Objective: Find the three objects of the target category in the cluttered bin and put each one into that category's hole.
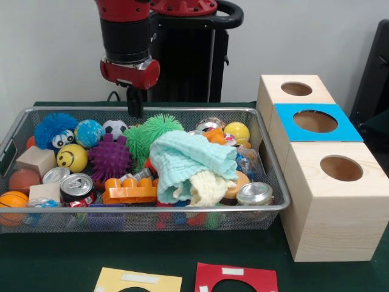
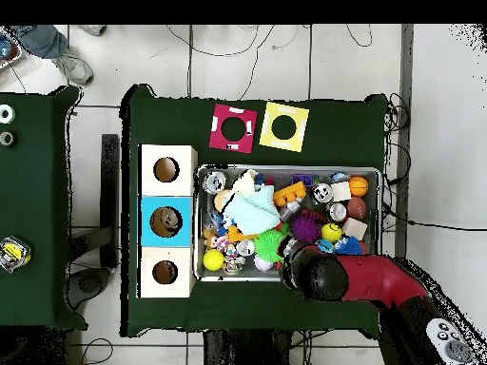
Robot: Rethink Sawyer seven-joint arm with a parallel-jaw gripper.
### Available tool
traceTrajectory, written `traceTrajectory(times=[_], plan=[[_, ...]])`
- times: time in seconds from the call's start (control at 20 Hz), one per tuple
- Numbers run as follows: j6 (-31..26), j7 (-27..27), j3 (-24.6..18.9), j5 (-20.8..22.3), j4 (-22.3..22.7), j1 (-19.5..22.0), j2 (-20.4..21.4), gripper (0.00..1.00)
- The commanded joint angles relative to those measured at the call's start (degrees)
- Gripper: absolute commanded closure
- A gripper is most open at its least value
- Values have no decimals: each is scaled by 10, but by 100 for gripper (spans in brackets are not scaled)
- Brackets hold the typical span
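The gripper (image 1: 134, 109) hangs above the wire bin's (image 1: 270, 182) far rim, whether open or shut impossible to tell, and a drop here risks snagging the green spiky ball (image 1: 149, 131) instead of the soda can (image 1: 76, 188) lying well off by the near rim.

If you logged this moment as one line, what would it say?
arm: over bin's robot-side edge | gripper: above toys, holding nothing seen | bin: full | blue-topped box: middle of three
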State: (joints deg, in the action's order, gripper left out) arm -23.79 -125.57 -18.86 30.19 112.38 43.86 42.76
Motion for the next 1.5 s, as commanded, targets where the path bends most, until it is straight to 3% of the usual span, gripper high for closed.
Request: traceTrajectory(times=[0.05,0.6,1.0,1.4,1.45,1.5], plan=[[55,91,-58,86,46,-7,-4,100],[93,-16,-17,81,54,-52,-5,100],[76,4,-38,56,43,-43,-8,100],[61,22,-49,59,-12,-53,-45,100],[71,18,-45,65,-15,-57,-46,0],[69,22,-48,64,-17,-56,-48,0]])
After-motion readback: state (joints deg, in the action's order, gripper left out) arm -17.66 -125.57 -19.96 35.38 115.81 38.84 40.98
